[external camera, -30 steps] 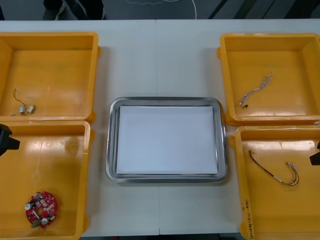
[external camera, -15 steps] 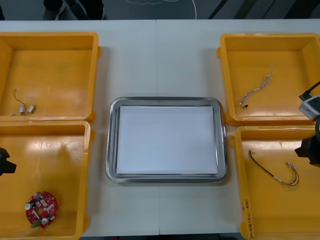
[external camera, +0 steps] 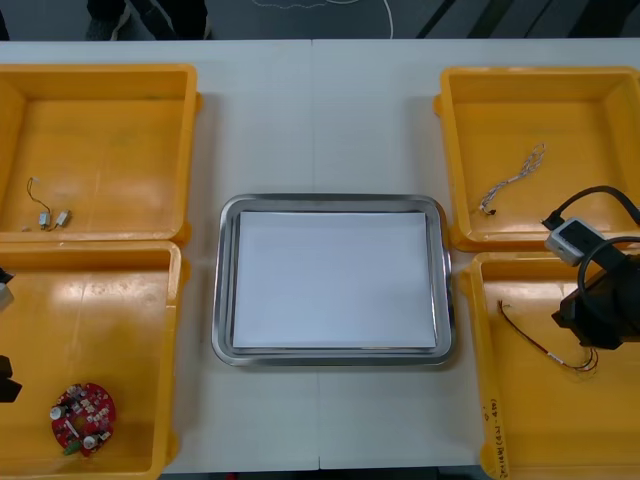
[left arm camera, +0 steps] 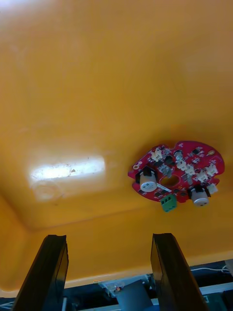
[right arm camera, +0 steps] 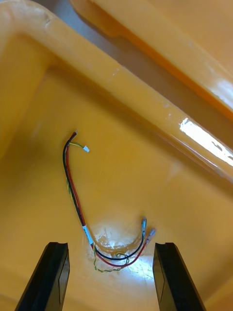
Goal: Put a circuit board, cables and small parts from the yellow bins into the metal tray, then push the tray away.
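A round red circuit board [external camera: 83,418] lies in the near left yellow bin [external camera: 110,300]. My left gripper [external camera: 5,378] hangs at that bin's left edge. In the left wrist view it is open [left arm camera: 109,257], with the board [left arm camera: 177,171] beyond its fingertips and nothing between them. A red, black and yellow cable [external camera: 545,345] lies in the near right bin [external camera: 530,430]. My right gripper [external camera: 592,318] hovers over the cable's right end. In the right wrist view it stands open [right arm camera: 110,265], the cable [right arm camera: 77,199] curving just past its fingers. The metal tray [external camera: 226,300] is white inside.
The far left bin [external camera: 110,120] holds small metal parts [external camera: 52,218] on a thin wire. A twisted cable [external camera: 510,182] lies in the far right bin [external camera: 560,100]. Bare table runs beyond the tray to the far edge.
My right arm has come in from the right edge over the near right bin and its cable. My left gripper has slid along the left edge toward the near side, closer to the board.
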